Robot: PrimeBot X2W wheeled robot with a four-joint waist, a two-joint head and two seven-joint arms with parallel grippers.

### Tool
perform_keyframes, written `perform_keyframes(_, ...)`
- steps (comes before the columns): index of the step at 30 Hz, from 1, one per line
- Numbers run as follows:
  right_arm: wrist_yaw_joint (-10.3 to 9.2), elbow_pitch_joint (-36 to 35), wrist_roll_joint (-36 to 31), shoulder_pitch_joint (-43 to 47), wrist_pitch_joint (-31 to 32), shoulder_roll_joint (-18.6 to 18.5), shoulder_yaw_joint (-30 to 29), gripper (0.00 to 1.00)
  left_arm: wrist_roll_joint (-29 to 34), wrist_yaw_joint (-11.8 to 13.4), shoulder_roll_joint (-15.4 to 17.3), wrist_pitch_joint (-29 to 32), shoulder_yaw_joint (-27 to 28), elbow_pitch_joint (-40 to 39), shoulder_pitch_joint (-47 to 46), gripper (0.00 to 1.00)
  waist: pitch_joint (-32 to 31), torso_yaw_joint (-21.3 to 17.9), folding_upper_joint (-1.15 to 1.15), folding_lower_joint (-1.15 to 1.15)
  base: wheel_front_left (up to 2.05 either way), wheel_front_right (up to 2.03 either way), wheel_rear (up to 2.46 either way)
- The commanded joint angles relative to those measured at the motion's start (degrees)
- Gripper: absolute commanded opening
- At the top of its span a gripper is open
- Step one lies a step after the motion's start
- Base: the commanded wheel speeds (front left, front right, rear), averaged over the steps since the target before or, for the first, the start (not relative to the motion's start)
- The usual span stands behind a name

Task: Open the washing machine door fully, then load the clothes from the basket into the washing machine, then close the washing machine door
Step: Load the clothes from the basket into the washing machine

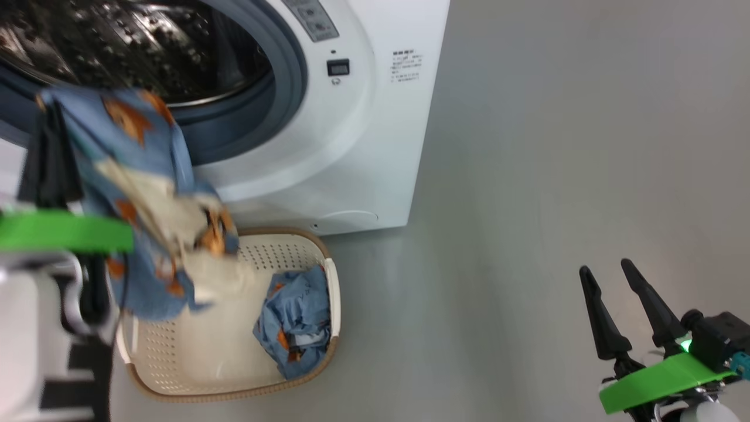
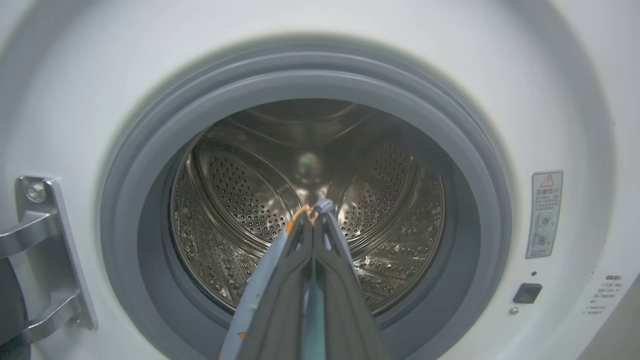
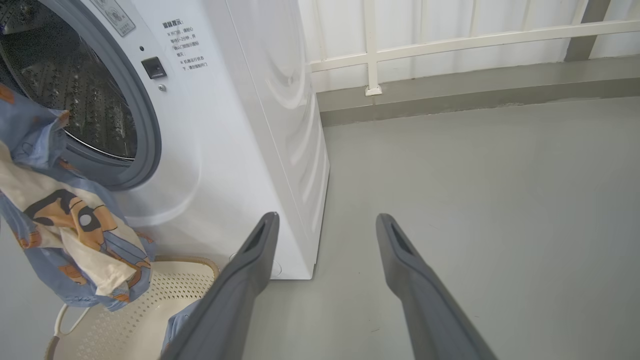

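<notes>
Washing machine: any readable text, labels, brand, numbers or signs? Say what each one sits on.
Warning triangle sign, no words: top of the grey sticker on the front of the washing machine.
Characters under that triangle: too small to read.
Printed text block near the front's right edge: several lines, too blurred to quote.
Brand names, numbers: none legible.

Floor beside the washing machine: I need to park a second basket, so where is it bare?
The grey floor is bare between the washing machine and the open right gripper. Crowded in front of the machine: the basket sits there, and the garment held by the left gripper hangs over it.
</notes>
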Motion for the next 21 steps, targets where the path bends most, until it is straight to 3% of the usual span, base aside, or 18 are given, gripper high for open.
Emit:
perform_keyframes(1,0.16,-1.4,0.1,-1.4,-0.3,-0.5,1.5,1.00,-0.2,0.1,2.5,0.1,2.1,1.0,-4.3,0.00,2.2,-1.1,0.00,0.00,0.00,0.00,0.00)
perform_keyframes(11,0.16,-1.7,0.0,-6.4,-0.3,1.7,3.7,1.00,1.4,-0.2,6.4,0.9,-1.0,29.5,-26.8,0.00,9.6,-6.0,0.00,0.00,0.00,0.00,0.00)
perform_keyframes(21,0.16,-2.5,-0.1,-9.6,-0.3,3.2,4.9,1.00,2.3,-0.4,9.4,3.0,-3.7,48.3,-39.9,0.00,15.5,-9.5,0.00,0.00,0.00,0.00,0.00)
